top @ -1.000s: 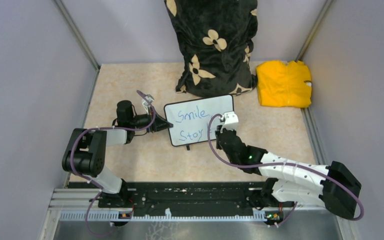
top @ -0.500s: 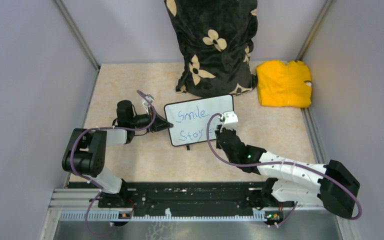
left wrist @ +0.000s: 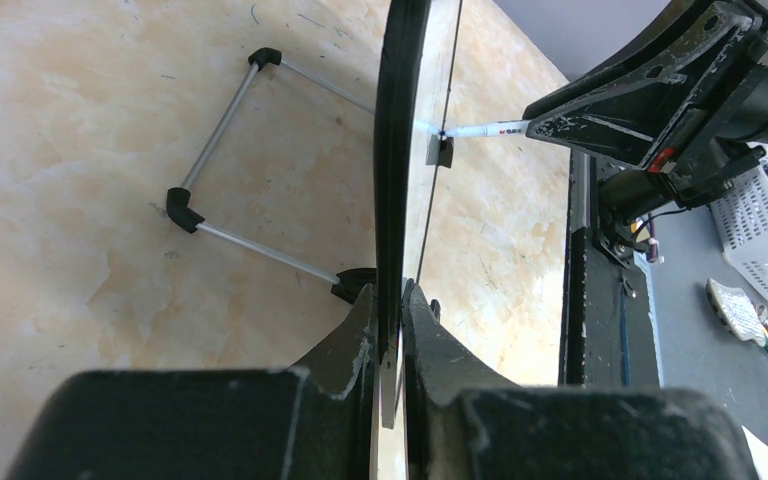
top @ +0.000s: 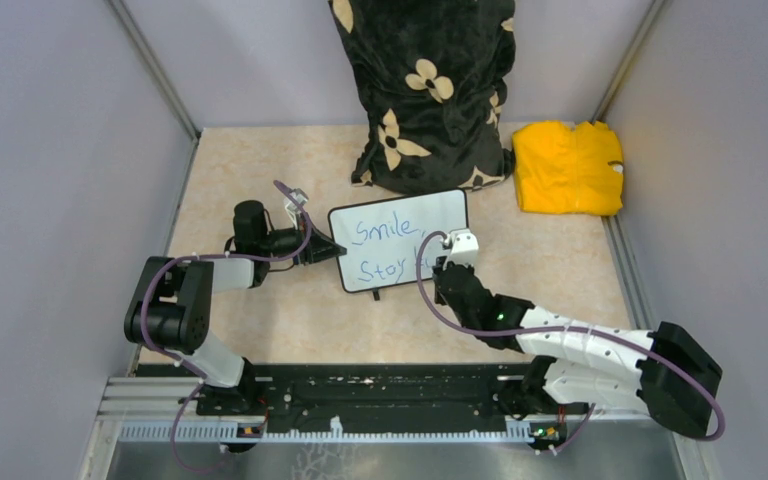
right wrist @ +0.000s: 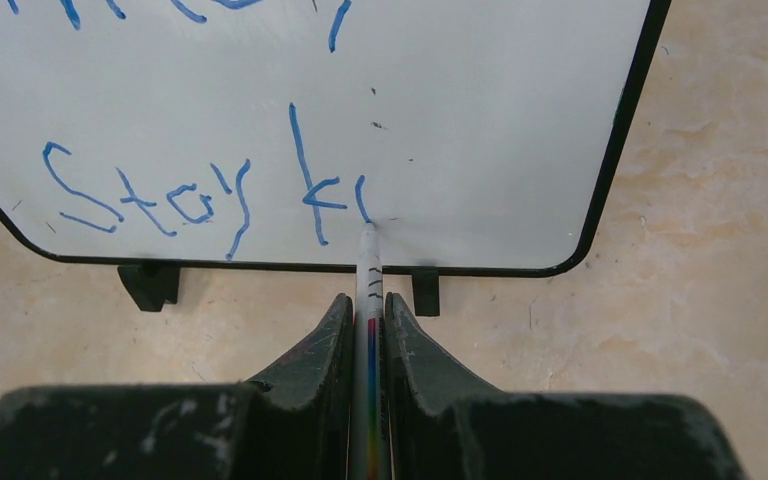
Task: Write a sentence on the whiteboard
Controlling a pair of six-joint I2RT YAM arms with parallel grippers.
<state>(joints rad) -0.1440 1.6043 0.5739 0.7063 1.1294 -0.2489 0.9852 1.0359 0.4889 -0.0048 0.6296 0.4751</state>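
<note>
Whiteboard [top: 398,238] is standing propped near the middle of the desk [top: 260,170] in the top view, and we are reading its sentence [top: 384,231] in blue: "Smile," above, "Stay" and the start of another word below. On its left edge the left gripper [top: 322,250] is pinching the frame, while the right gripper [top: 442,264] is reaching in at the lower right of the face. A black flowered bag [top: 425,90] and a yellow cloth [top: 568,167] are lying behind, apart from the work. In the left wrist view we are looking along the board's edge, which is being clamped between the jaws. A wire stand [left wrist: 222,150] is bracing it from behind, and the marker [left wrist: 480,130] is touching the face with its tip. We are judging that too hard a push from that tip could be rocking the board back on the stand or twisting it in the pinch, bending the stroke. In the right wrist view the jaws are pressing together on the marker barrel, and the tip is sitting at the foot of a short stroke just after the "k", close above the bottom frame. We are worrying that this line is running low, so coming letters could be sliding onto the frame. A barrel slipping between the jaws could also be lifting the tip and leaving gaps.
</note>
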